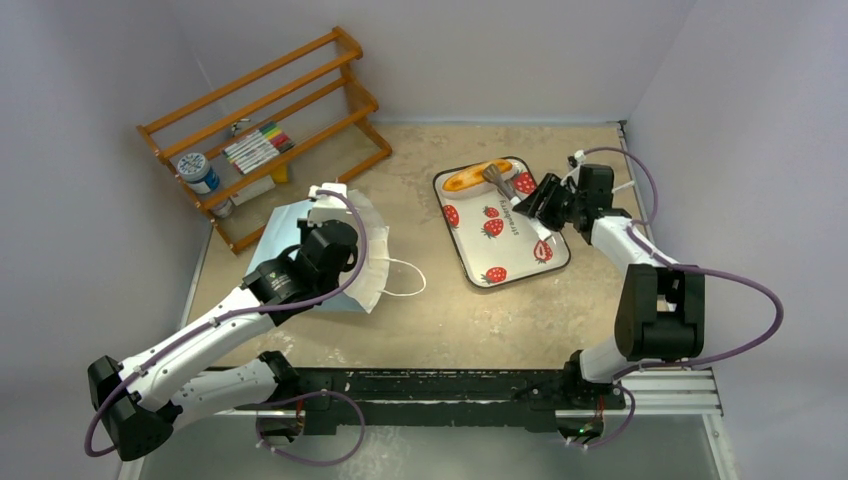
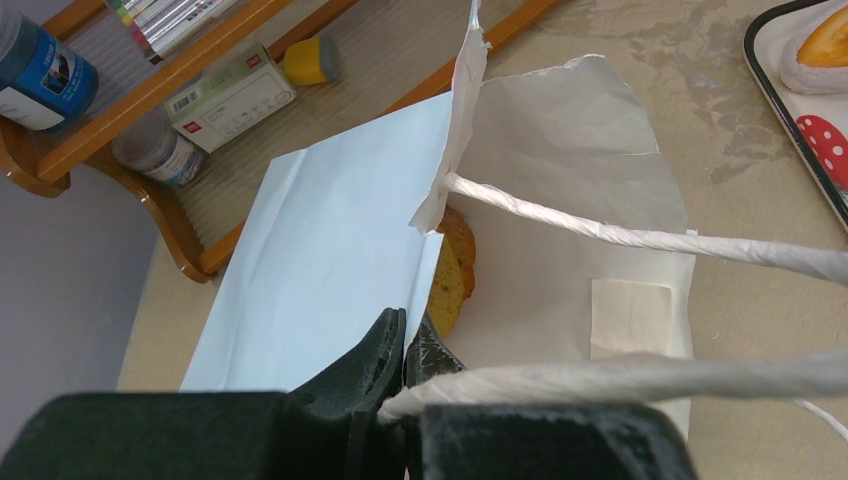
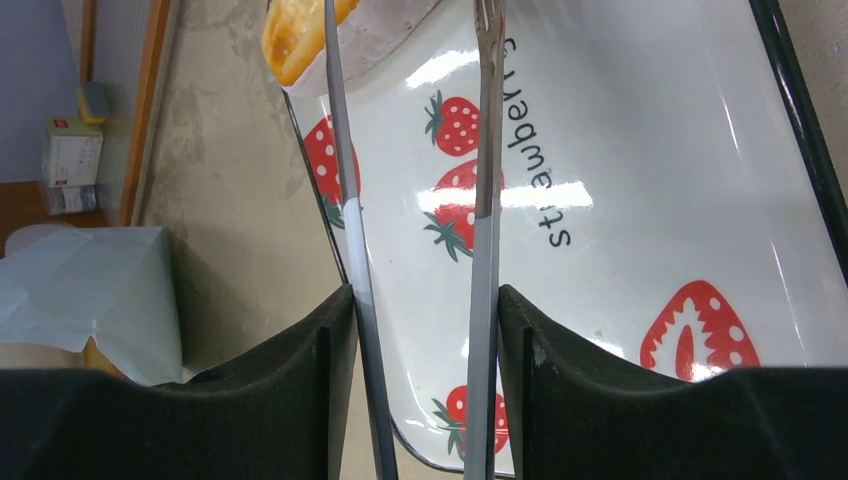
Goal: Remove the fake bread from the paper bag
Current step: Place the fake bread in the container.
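The pale-blue paper bag lies on its side at the left of the table, its mouth facing right. My left gripper is shut on the edge of the bag's upper wall. Inside the bag, a golden-brown piece of fake bread shows. My right gripper, half open, holds the metal tongs, whose arms are spread against both fingers. The tongs' tips reach the long golden loaf at the far end of the strawberry tray. In the right wrist view the loaf sits at the top left.
A wooden rack with markers and a blue jar stands behind the bag at the far left. The bag's white cord handle loops out toward the tray. Walls close in on the left, back and right.
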